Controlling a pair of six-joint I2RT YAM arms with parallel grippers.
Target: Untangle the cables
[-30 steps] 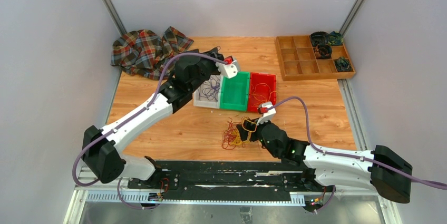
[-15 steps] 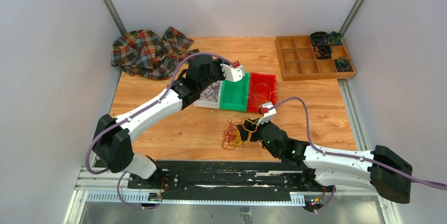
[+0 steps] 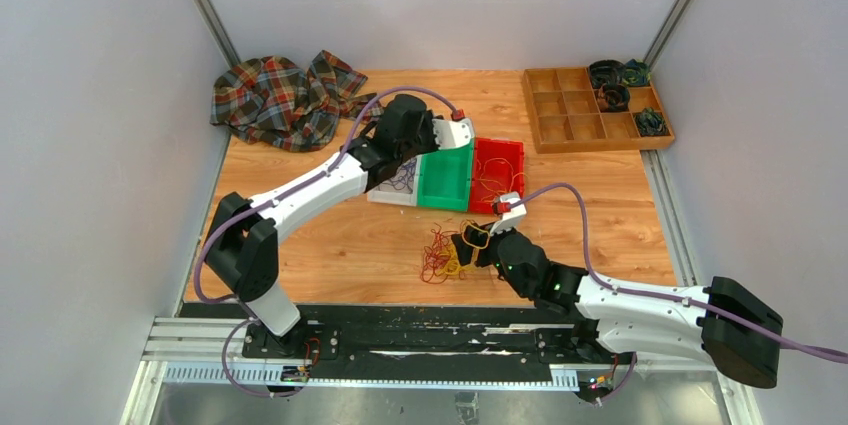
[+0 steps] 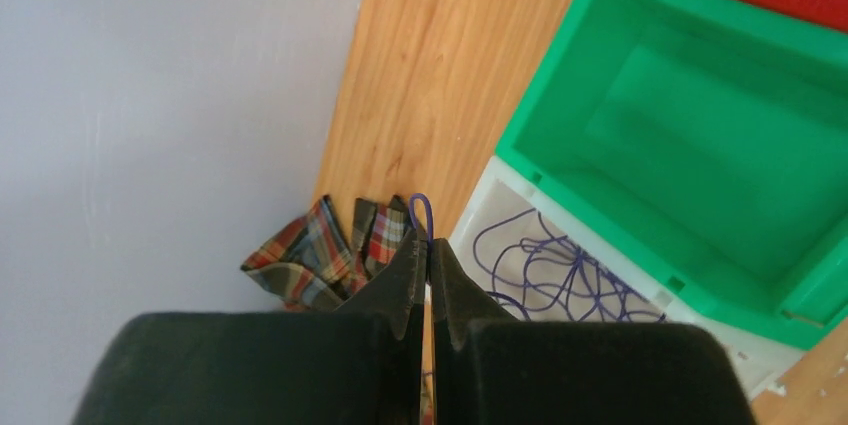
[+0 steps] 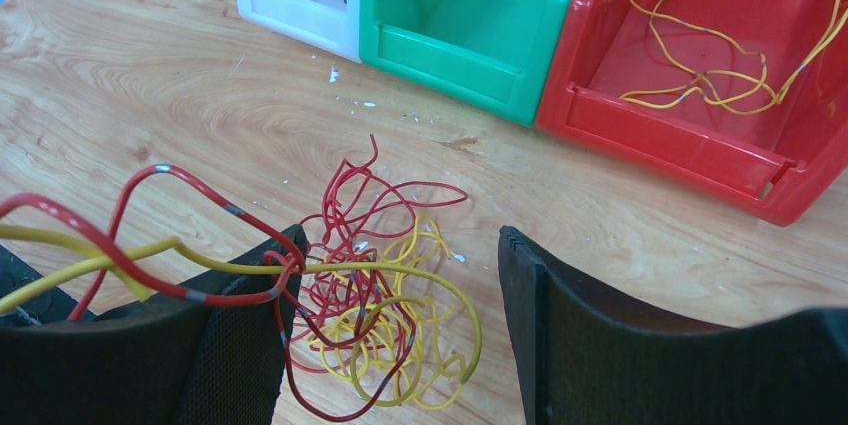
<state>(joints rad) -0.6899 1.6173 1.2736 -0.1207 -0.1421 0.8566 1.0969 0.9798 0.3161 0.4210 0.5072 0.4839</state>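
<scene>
Left wrist view: left pincer [image 4: 427, 255] pinches a purple cable [image 4: 420, 210] near the white bin [image 4: 500, 171]; yellow strands [image 5: 720, 75] sit in the red bin [image 5: 660, 140]. Right pincer [image 5: 400, 285], spread, straddles the red-yellow tangle [image 5: 370, 325], not yet sorted, on the surface [image 5: 150, 65].

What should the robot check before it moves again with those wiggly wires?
1. Left gripper shut on the purple cable: ok, a loop pokes out above the tips.
2. Purple cable hanging over the white bin: cannot tell.
3. Right gripper open above the tangle: ok.
4. Tangle sorted by colour: not ok, red and yellow strands are knotted together.
5. Right fingers free of strands: not ok, red and yellow strands lie across one.
6. Green bin empty: ok.
</scene>
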